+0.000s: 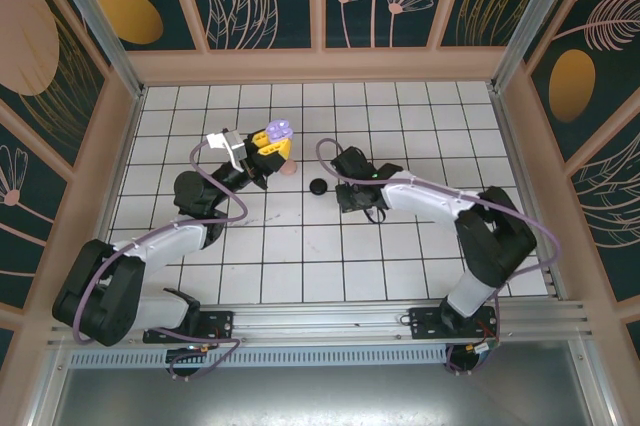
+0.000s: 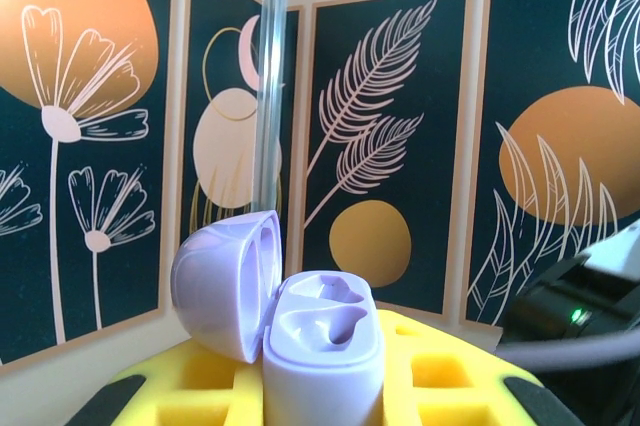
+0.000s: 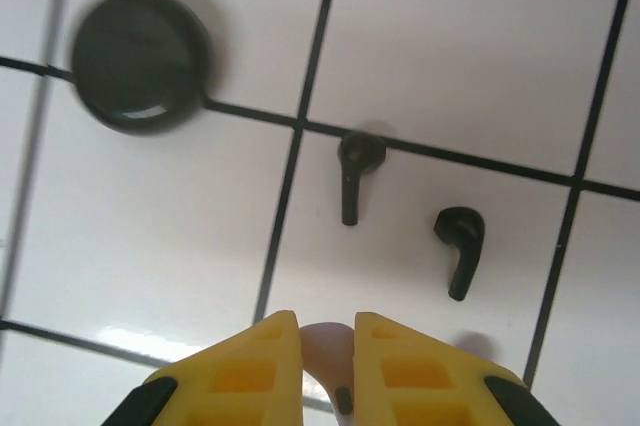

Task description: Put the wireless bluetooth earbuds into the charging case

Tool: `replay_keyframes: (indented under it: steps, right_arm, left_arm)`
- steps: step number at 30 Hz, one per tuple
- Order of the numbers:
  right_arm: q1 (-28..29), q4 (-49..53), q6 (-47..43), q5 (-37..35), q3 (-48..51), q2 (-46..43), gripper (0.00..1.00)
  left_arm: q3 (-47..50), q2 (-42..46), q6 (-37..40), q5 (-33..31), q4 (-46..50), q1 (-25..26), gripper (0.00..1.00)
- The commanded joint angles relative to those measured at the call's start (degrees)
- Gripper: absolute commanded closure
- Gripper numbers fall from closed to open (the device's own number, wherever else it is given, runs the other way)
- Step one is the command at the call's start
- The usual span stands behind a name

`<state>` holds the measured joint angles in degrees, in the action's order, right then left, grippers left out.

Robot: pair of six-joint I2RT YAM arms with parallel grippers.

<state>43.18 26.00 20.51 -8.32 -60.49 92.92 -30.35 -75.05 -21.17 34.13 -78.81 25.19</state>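
Earbuds (image 3: 350,186), black pair, flat on tile (image 3: 450,66) just beyond right gripper (image 3: 328,324), stems pointing back toward it; jaws nearly closed, pinching one pale bud (image 3: 325,351); open lilac case (image 2: 322,341) off to the left, raised, sockets up, clamped tight in left gripper (image 1: 272,151).

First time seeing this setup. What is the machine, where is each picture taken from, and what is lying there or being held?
Two robot arms are bolted at the near edge of a tiled table. The top picture looks down from above; the other two come from a camera on each wrist. The left fingers grip an open lilac case, its two sockets empty. The right fingers pinch a pale earbud. On the tiles lie two black earbuds and a round black case.
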Motion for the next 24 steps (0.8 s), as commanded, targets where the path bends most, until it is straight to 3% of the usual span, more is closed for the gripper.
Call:
replay_keyframes:
  steps: [1,11,18,24]
  right_arm:
    - [0.0,0.9,0.5,0.0,-3.1,-5.6,0.85]
    - [-0.1,-5.6,-3.7,1.8,-9.1,-19.0,0.84]
    - [0.1,-15.3,-7.9,8.9,-10.6,-24.8,0.84]
    - [1.6,-23.4,-9.8,15.3,-9.1,-26.5,0.84]
  left_arm:
    - [-1.5,1.5,2.3,1.7,0.7,0.3,1.0]
    - [-1.9,2.6,6.9,3.8,4.7,0.9,1.0]
    - [-4.3,3.7,19.5,3.0,17.5,3.0,1.0]
    - [-4.5,2.3,20.7,2.8,17.0,4.2,1.0]
